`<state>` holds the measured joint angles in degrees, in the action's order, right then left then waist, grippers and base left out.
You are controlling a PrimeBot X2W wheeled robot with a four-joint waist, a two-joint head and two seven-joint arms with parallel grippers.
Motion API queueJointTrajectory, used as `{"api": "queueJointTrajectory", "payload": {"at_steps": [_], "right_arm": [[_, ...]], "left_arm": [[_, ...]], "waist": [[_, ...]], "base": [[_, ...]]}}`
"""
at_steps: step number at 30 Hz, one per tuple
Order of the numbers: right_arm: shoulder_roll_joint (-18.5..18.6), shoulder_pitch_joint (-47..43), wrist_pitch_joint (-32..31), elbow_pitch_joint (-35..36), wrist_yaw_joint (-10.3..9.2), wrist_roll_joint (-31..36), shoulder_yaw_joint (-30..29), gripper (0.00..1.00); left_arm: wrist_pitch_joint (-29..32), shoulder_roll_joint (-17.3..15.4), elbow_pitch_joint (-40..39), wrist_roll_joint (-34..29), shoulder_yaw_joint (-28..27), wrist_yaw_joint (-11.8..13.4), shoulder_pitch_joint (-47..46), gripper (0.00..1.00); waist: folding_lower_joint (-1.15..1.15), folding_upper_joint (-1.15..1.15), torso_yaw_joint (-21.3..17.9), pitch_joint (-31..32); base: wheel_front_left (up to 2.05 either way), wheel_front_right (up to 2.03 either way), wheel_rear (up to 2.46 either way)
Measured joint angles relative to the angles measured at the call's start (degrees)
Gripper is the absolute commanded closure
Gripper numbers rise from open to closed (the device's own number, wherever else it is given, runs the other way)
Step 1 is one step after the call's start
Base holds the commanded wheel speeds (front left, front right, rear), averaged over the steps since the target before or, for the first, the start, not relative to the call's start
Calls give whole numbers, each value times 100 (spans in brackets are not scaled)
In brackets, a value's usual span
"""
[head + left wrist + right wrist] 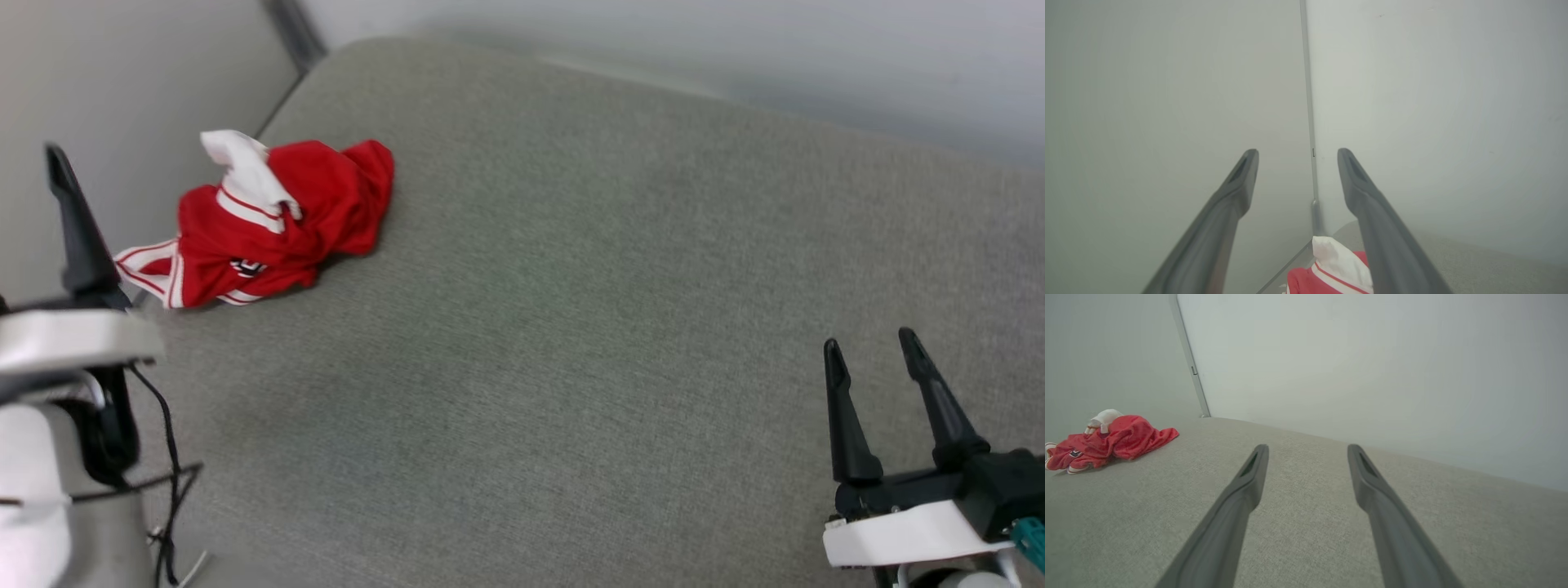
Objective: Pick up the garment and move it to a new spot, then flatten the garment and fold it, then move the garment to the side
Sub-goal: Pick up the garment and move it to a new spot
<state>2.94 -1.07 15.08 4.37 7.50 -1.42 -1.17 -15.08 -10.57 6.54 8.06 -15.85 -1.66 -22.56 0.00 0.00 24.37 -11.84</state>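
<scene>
While the crumpled red garment [277, 224] lies at the far left corner of the grey upholstered surface [571, 343], left gripper [1297, 153] near it, fingers spread and empty, right gripper [869, 339] well apart, fingers likewise parted

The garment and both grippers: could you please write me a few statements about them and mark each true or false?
1. The garment lies in a crumpled heap near the far left corner of the grey cushioned surface. True.
2. The right gripper is shut on the garment. False: it is open, holds nothing, and sits at the near right, well away from the garment.
3. The left gripper is open with nothing between its fingers. True.
4. The garment is spread flat and neatly folded. False: it is bunched up and not yet flattened.
5. The garment lies nearer the left gripper than the right gripper. True.
</scene>
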Motion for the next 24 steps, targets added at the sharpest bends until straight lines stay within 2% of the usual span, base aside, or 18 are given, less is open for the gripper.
{"api": "queueJointTrajectory", "payload": {"at_steps": [7,12,16,24], "right_arm": [[-2,245,0,211,0,307,-149,0],[11,394,0,370,0,419,-225,0],[76,470,0,500,0,444,-242,0],[245,581,0,643,0,461,-256,0]], "left_arm": [[2,-691,781,79,-56,-355,-1220,0],[535,-1190,1316,358,174,-503,-1911,0],[1627,-1689,1766,853,537,-560,-2335,0],[3946,-2692,2151,2547,1856,-573,-2587,0]], "waist": [[0,0,-243,-706],[1,0,-378,-1144],[1,0,-489,-1423],[1,0,-629,-1824]], "base": [[0,0,0],[0,0,0],[0,0,0],[0,0,0]]}}
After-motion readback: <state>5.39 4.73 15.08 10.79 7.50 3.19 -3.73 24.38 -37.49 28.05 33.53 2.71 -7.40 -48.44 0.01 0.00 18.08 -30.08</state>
